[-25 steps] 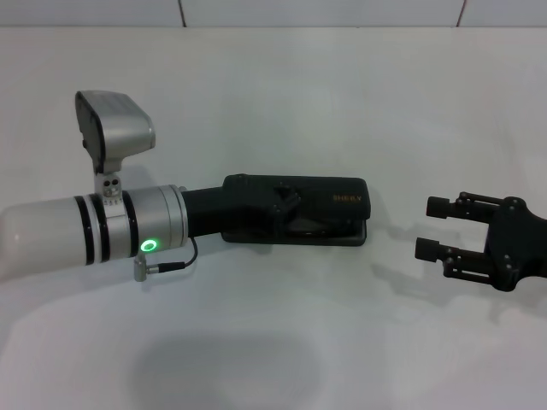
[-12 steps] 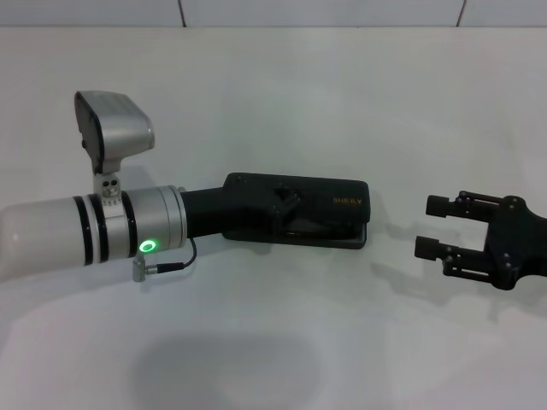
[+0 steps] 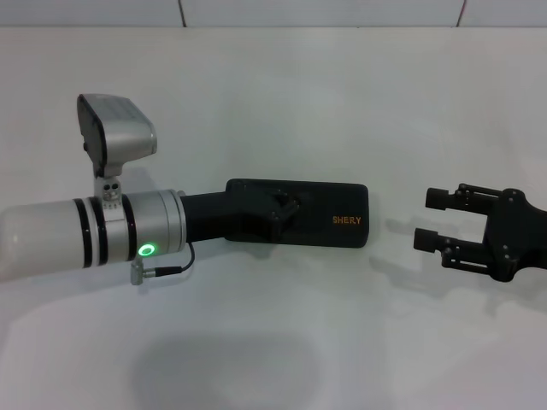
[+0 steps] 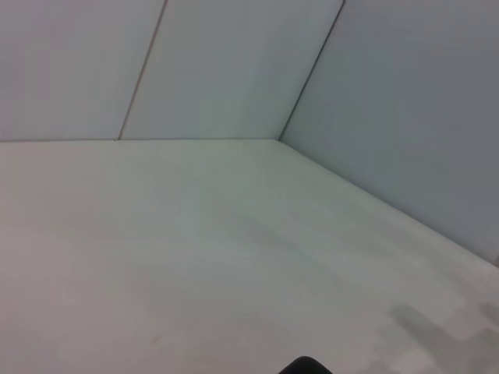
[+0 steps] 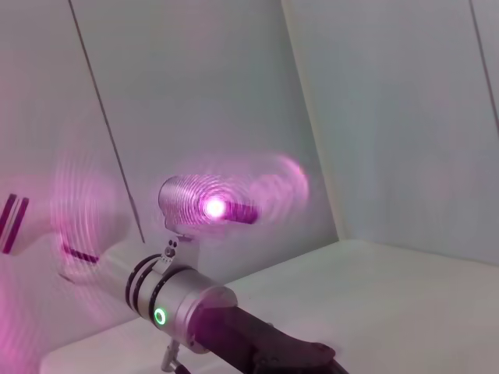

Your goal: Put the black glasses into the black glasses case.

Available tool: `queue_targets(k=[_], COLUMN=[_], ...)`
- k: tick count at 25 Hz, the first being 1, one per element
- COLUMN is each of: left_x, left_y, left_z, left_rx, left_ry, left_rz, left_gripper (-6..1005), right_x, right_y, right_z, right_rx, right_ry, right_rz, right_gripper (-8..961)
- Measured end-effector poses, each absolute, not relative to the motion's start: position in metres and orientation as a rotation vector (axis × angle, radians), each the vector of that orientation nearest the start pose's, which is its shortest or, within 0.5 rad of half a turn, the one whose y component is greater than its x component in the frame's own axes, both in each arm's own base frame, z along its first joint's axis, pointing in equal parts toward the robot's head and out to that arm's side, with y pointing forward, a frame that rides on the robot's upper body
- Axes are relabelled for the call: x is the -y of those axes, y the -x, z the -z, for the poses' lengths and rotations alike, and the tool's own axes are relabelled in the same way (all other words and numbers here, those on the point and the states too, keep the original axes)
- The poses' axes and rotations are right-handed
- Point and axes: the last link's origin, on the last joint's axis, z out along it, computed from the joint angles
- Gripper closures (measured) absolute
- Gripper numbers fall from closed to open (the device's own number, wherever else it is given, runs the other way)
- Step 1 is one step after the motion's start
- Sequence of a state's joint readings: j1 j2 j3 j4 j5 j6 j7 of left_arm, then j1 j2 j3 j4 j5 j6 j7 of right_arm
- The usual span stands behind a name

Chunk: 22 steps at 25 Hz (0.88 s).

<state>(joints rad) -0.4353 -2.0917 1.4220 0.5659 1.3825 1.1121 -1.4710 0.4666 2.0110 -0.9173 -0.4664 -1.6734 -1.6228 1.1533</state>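
the case [image 3: 329, 218] lay flat and shut near the middle of the white desk [image 3: 282, 94], its orange lettering facing up. no glasses showed anywhere in the views; with the lid down, they were most likely already inside, though that could not be confirmed. the left pincer [image 3: 286, 211] rested on top of the lid, reaching in from the left edge, probably pressing it closed; whether its fingers were apart or together could not be told, since black sat on black. the right pincer [image 3: 433, 222] hovered toward the right edge, just clear of the case's end, fingers [image 3: 437, 199] spread and holding nothing, seemingly waiting out of the way. judging by this, the task looked nearly done.
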Motion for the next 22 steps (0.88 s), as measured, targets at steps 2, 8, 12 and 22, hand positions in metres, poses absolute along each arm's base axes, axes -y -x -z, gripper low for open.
queue_targets(k=[2, 8, 12, 22], left_x=[-0.319, -0.317, -0.312, -0.279], left_y=[0.250, 0.246, 0.241, 0.247], left_z=[0.083, 0.078, 0.063, 0.008], left_rx=[0.929, 0.900, 0.866, 0.767], left_ry=[2.633, 2.648, 2.668, 2.783], left_rz=[0.706, 0.766, 0.891, 1.165], left_gripper=[935, 933, 932, 930], right_x=[-0.301, -0.301, -0.300, -0.293], right_y=[-0.266, -0.266, -0.265, -0.253], right_z=[0.008, 0.008, 0.008, -0.008], right_rx=[-0.480, -0.479, -0.476, -0.399], right_ry=[2.740, 2.742, 2.746, 2.831], right_rz=[-0.939, -0.941, -0.948, -1.055], right_gripper=[288, 287, 287, 287])
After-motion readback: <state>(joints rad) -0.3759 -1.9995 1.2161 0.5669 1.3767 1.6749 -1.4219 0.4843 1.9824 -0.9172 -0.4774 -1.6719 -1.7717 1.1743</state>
